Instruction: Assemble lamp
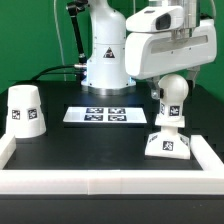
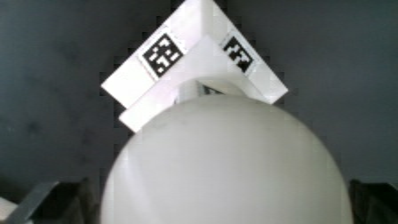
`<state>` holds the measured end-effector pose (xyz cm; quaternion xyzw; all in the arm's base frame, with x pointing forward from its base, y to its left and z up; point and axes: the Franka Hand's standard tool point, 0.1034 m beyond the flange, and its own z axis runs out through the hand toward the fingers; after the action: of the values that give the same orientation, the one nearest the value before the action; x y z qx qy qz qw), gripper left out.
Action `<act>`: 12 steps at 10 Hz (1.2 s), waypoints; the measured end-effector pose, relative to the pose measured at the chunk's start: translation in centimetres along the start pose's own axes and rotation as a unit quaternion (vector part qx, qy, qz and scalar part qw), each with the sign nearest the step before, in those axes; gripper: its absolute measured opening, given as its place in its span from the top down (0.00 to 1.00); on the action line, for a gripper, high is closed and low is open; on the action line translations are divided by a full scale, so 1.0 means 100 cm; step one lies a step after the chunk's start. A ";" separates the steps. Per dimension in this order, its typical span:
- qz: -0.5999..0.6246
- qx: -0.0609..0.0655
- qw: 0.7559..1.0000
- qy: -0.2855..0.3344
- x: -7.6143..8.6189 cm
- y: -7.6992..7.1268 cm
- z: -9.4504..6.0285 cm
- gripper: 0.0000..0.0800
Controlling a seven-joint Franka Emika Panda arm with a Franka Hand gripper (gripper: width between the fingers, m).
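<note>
The lamp's round bulb (image 1: 173,98) stands upright on its stem in the flat square base (image 1: 166,145), near the exterior view's right. My gripper (image 1: 170,86) is lowered over the top of the bulb, with a dark finger showing beside it. In the wrist view the bulb (image 2: 222,150) fills the space between the jaws. My gripper (image 2: 210,208) looks open, with its fingers (image 2: 39,203) at the picture's corners and a thin gap to the bulb. The tagged base (image 2: 178,55) shows beyond the bulb. The tapered shade (image 1: 25,110) stands alone at the exterior view's left.
The marker board (image 1: 101,116) lies flat in the middle of the dark table. A white wall (image 1: 100,182) runs along the front edge and up the right side (image 1: 208,152). The robot's base (image 1: 105,60) stands at the back.
</note>
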<state>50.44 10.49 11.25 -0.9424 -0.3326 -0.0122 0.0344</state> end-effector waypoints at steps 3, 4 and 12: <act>-0.105 -0.006 0.994 -0.008 -0.001 0.000 0.002 0.13; -0.105 -0.006 0.994 -0.008 -0.001 0.000 0.003 0.13; 0.039 -0.006 0.999 -0.004 0.003 0.000 0.001 0.28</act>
<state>50.69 10.73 11.12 -0.9549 -0.2956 -0.0086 0.0278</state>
